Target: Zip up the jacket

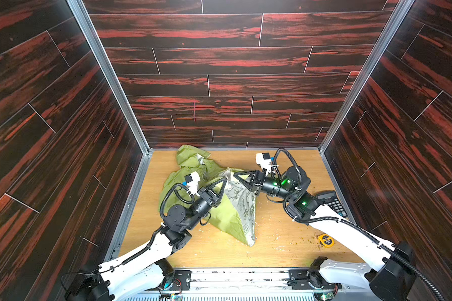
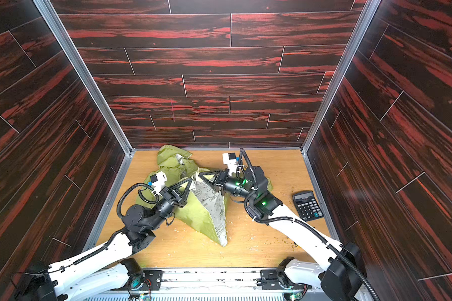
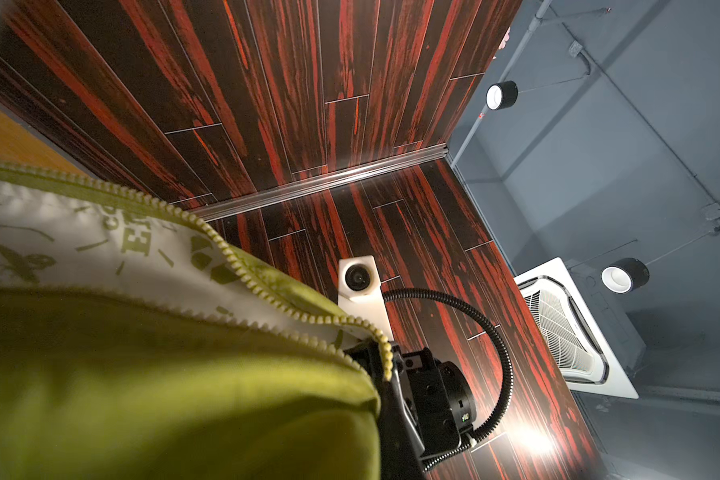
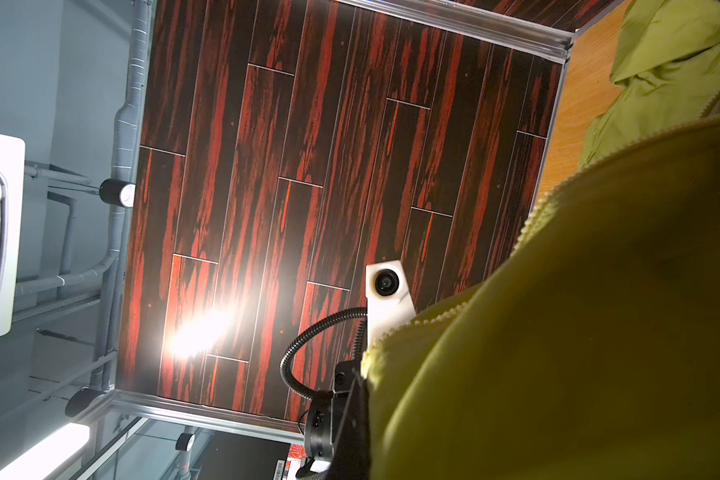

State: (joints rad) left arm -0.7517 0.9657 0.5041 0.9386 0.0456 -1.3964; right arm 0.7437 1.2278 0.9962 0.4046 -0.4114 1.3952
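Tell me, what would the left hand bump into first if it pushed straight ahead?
Most likely the right hand, facing the left hand just across the jacket fold both pinch; depth is unclear.

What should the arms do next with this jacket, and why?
Probably lower it and spread the front flat: the left gripper and right gripper each pinch a raised edge of the jacket, whose zipper teeth lie apart with white lining showing.
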